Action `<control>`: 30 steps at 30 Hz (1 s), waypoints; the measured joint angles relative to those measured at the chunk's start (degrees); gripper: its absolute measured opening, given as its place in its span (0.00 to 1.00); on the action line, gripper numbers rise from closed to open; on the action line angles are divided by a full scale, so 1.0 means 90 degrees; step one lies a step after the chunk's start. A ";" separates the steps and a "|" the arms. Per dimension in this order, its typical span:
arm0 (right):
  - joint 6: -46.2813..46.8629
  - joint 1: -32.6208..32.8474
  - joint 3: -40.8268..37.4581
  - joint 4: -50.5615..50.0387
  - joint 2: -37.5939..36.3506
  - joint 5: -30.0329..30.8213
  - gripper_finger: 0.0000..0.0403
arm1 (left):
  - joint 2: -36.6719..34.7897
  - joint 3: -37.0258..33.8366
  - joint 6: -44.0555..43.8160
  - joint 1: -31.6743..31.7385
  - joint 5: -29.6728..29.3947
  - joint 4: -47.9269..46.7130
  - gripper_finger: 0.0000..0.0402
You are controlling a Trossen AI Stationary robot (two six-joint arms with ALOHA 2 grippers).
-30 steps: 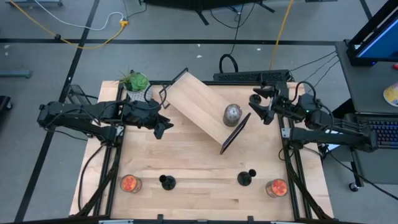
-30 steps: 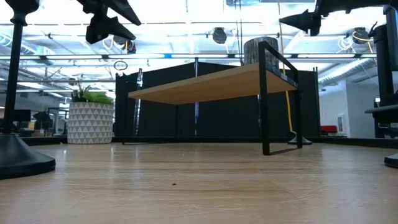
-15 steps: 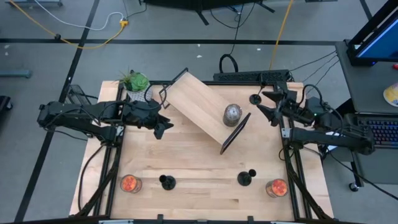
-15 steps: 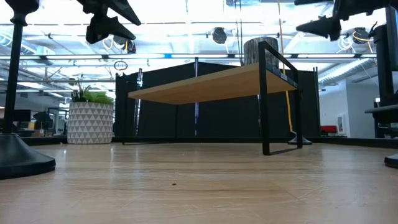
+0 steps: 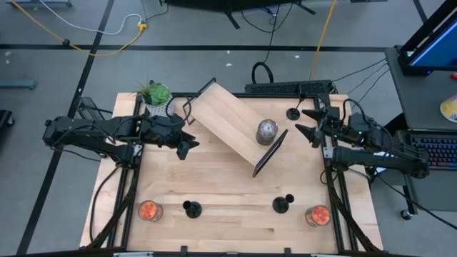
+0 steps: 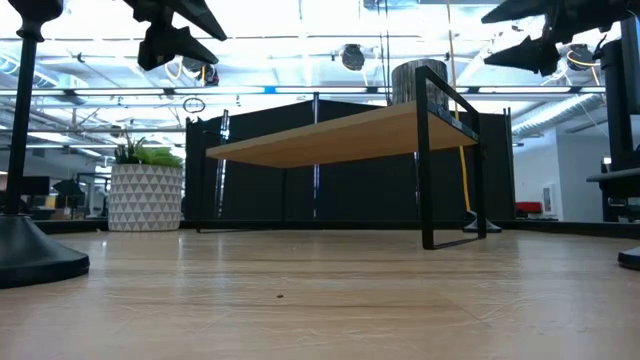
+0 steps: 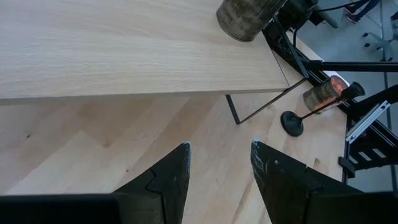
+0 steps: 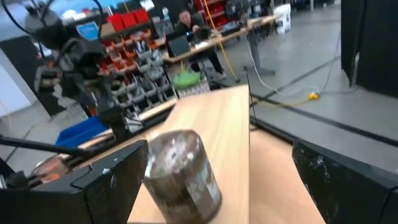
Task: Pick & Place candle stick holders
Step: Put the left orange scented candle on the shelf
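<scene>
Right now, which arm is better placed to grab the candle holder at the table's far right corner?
Right, probably. The right tool hangs open right beside the far-corner candle stick holder. The left tool, also open, sits across the table, with the wooden shelf between it and that holder.

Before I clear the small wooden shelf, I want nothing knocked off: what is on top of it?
One dark grey jar stands on the wooden shelf, near its black-framed end; the rest of the top is bare. Whatever lies on the table beneath the board is hidden from above.
</scene>
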 joint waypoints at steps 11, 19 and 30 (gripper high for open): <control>0.0126 0.0000 -0.0032 -0.0490 -0.0392 -0.0066 0.97 | 0.0000 0.0000 0.0010 0.0000 0.0000 0.0002 0.44; 0.0489 -0.0002 -0.1153 0.0324 -0.1292 -0.0672 0.87 | 0.0000 0.0000 -0.0084 0.0000 -0.0002 0.0002 0.44; 0.0782 -0.0002 -0.2303 0.0639 -0.2024 -0.0694 0.69 | 0.0000 0.0000 -0.0090 0.0000 0.0209 0.0002 0.44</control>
